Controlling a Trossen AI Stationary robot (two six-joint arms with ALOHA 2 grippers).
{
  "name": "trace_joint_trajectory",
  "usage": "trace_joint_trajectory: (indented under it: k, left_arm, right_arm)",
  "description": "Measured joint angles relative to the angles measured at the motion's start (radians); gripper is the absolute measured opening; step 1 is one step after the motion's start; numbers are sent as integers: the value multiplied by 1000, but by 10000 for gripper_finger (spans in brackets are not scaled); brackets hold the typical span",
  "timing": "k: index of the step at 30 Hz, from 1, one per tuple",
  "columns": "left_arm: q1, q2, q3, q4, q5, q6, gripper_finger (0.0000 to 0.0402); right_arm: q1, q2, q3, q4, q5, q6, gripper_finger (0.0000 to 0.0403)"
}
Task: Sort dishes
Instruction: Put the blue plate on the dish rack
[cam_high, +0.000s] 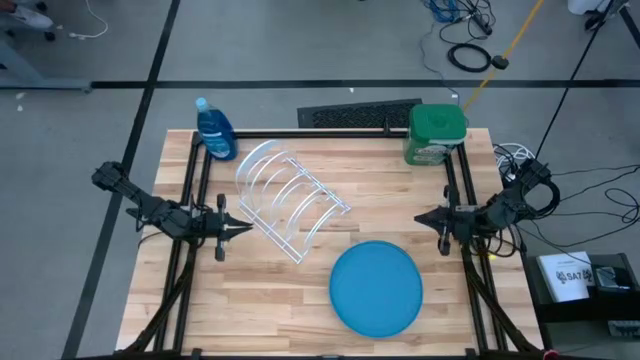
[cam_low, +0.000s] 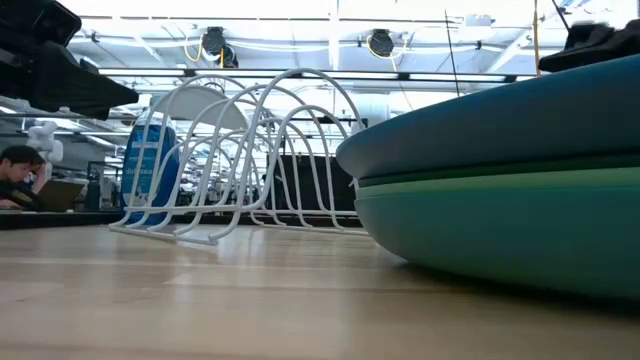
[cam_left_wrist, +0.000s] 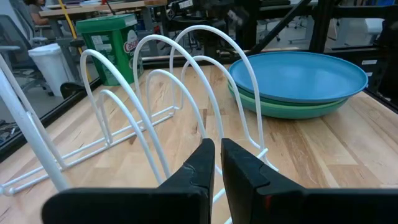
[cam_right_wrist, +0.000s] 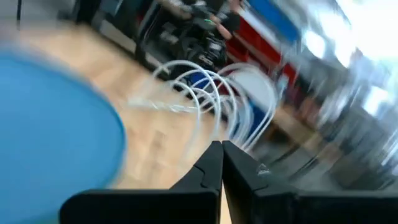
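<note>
A stack of round plates lies flat on the wooden table, near its right front, with a blue plate (cam_high: 377, 287) on top. The left wrist view shows this blue plate (cam_left_wrist: 298, 74) resting on a light green one (cam_left_wrist: 292, 109). In the low view the stack (cam_low: 520, 200) fills the right side. The white wire rack (cam_high: 290, 196) stands mid-table with a white plate in its far left end. My left gripper (cam_high: 245, 230) hovers shut just left of the rack, pointing at it (cam_left_wrist: 217, 149). My right gripper (cam_high: 418, 218) hovers shut at the right, above the table beyond the stack, holding nothing (cam_right_wrist: 222, 148).
A blue bottle (cam_high: 214, 130) stands at the far left corner. A green-lidded tub (cam_high: 436, 135) stands at the far right corner. A dark flat mat (cam_high: 358, 115) lies past the far edge. Bare wood stretches along the near left. A person (cam_low: 20, 175) sits in the room behind.
</note>
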Motion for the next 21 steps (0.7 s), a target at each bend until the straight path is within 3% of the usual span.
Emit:
trace_joint_trajectory:
  k: [2,5,7,9,12,16,18,21]
  left_arm:
    - [0,0,0,0,0,0,31]
    - [0,0,0,0,0,0,31]
    - [0,0,0,0,0,0,31]
    - [0,0,0,0,0,0,31]
    - [0,0,0,1,0,0,31]
    - [0,0,0,5,0,0,31]
    - [0,0,-1,7,0,0,31]
    - [0,0,-1,11,0,0,31]
  right_arm:
    - [-1,0,0,2,-76,-127,0]
    - [-1,0,0,8,-270,-133,0]
    - [-4,2,-1,64,-312,-140,0]
    - [-7,1,0,123,-395,-49,0]
    - [-4,11,-1,250,-656,130,0]
    - [-5,20,-1,466,-887,367,0]
    - [-5,28,-1,643,-851,602,0]
    - [-13,57,3,784,-515,825,0]
